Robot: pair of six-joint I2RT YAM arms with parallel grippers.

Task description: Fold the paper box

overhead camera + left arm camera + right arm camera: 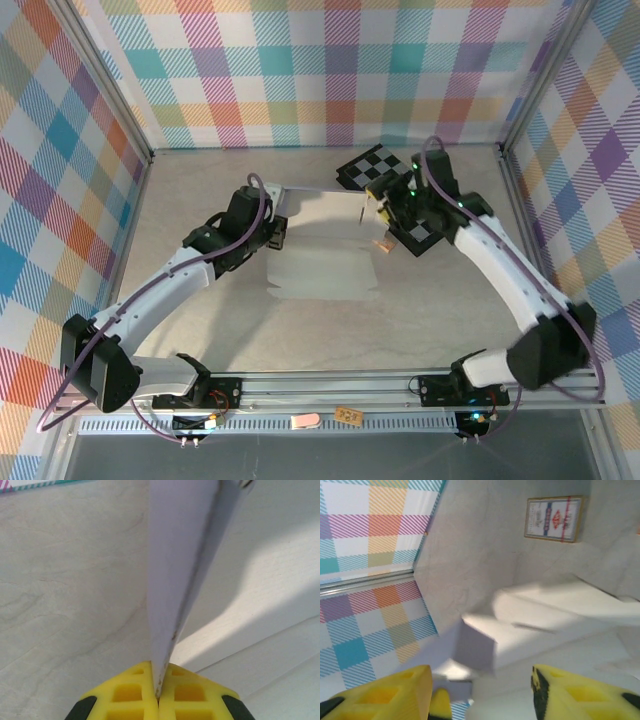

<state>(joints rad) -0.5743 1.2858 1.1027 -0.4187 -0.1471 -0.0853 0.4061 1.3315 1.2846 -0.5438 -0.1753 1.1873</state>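
Left wrist — left fingers pinch the paper box edge.

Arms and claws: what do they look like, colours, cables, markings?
The left arm and right arm have white curved links with black joints and bases, and a violet cable trails along each. The left claw and right claw have yellow fingers with moulded square pockets and black backs.

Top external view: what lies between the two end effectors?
In that view, the paper box fills the stretch, its edge pinched by the left end effector, the right end effector open near it.
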